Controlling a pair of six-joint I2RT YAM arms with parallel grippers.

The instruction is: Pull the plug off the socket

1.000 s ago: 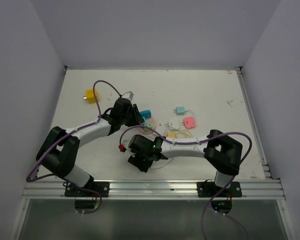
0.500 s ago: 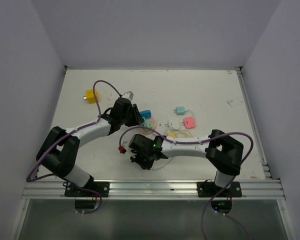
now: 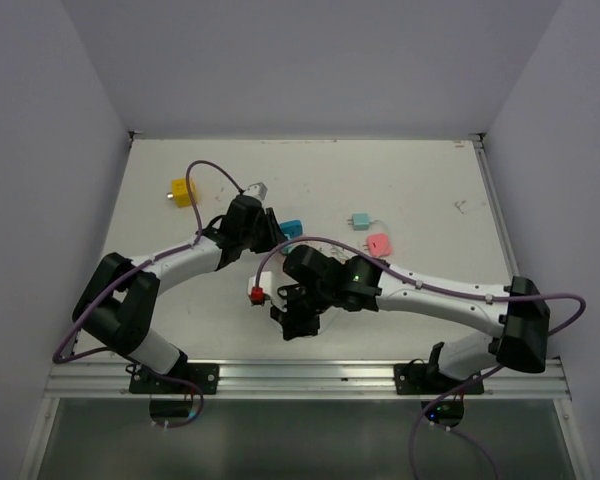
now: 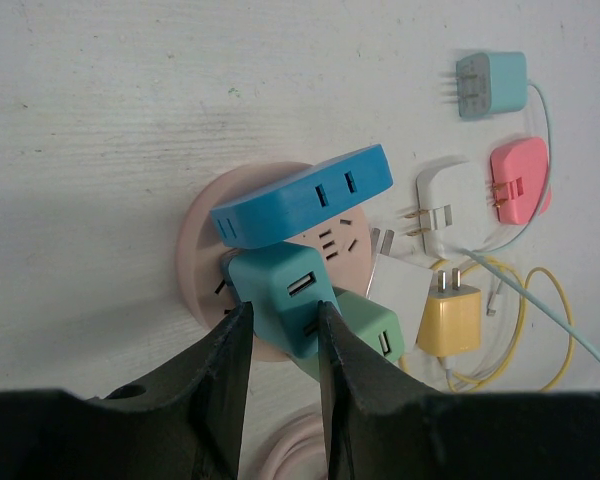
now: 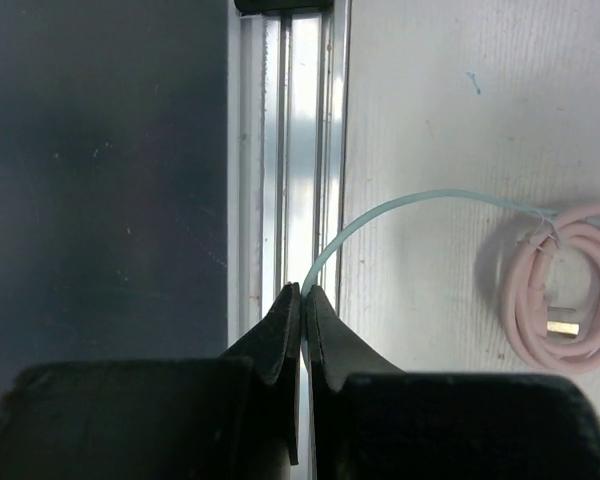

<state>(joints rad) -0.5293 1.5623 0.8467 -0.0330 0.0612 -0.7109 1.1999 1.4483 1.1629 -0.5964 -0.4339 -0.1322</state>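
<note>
Left tool: clenching on the teal plug, with one finger pressing against each side.
Teal plug: sitting plugged into the socket, on the side facing the left tool, and not yet pulled free.
Socket: lying flat as a round pink disc around the middle of the bench; in the top view the arms are hiding most of it.
Blue plug: sitting across the socket just beyond the teal plug.
Green plug: sitting at the socket's edge, just beside the teal plug.
Loose plugs: a white one, a pink one and a yellow one are lying on the bench just right of the socket.
Right tool: pinching a thin pale cable between clenched fingers and hovering nearer than the socket, by the bench's near edge.
Cable: arching away from the fingertips over the bench.
Pink coil: lying flat on the bench under the far end of the cable's arc.
Rail: running along the near edge and showing directly beneath the right tool's fingertips.
</note>
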